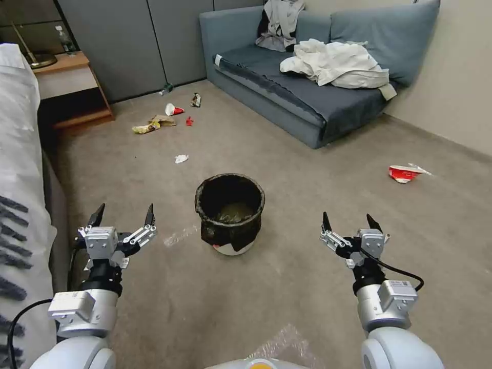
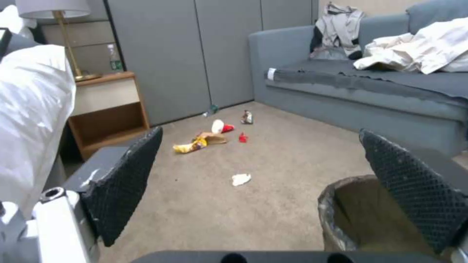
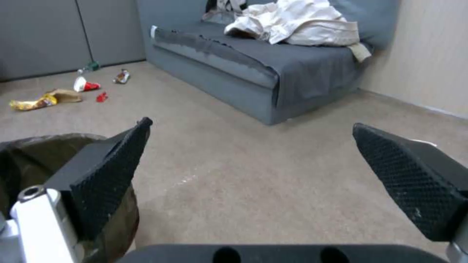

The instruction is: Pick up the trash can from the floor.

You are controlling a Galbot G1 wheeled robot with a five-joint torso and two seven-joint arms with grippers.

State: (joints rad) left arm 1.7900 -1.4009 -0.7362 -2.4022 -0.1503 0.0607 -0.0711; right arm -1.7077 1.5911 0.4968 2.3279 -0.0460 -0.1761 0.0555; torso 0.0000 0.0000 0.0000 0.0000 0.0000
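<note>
The trash can (image 1: 229, 212), a small white bin with a wrinkly black bag over its rim, stands upright on the floor (image 1: 307, 215) straight ahead of me. My left gripper (image 1: 123, 215) hovers open to the can's left, clear of it. On the other side my right gripper (image 1: 349, 221) is open too, at about the same height. Part of the can's rim (image 2: 341, 212) shows behind one finger in the left wrist view, and its bag-lined edge (image 3: 29, 157) sits beside one finger in the right wrist view.
A blue sofa (image 1: 318, 97) with clothes heaped on it lines the back right. A bed (image 1: 20, 169) runs along my left, a wooden nightstand (image 1: 72, 87) behind it. Litter (image 1: 159, 123) lies scattered far left; a crushed red-and-white cup (image 1: 405, 173) lies at right.
</note>
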